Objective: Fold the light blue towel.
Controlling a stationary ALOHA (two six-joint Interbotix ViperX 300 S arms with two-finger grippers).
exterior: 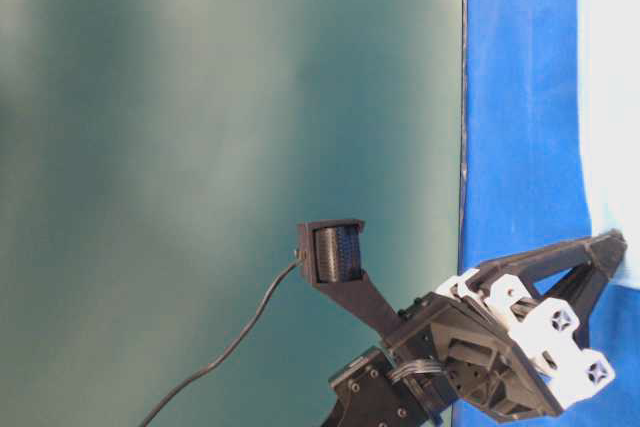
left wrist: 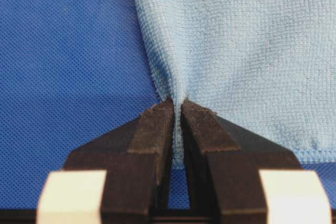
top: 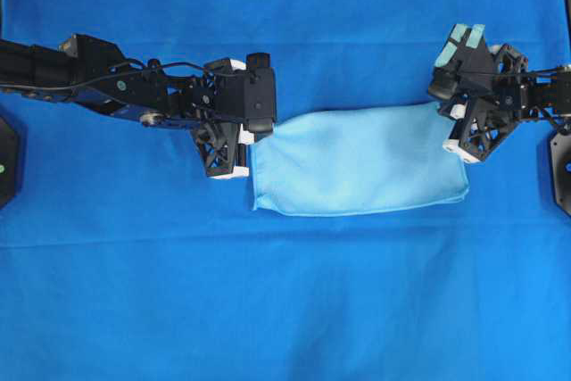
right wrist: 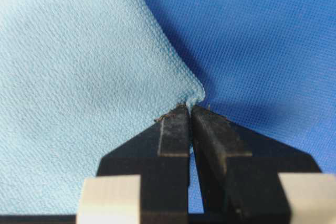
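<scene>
My left end effector (left wrist: 177, 109) is clenched on the light blue towel (top: 357, 162) at its left edge, and my right end effector (right wrist: 189, 113) pinches a right corner, so I can lift both ends together. The towel lies between them on the deep blue sheet (top: 285, 310).

No readable text, label, brand, number or sign appeared in any of the four views.
</scene>
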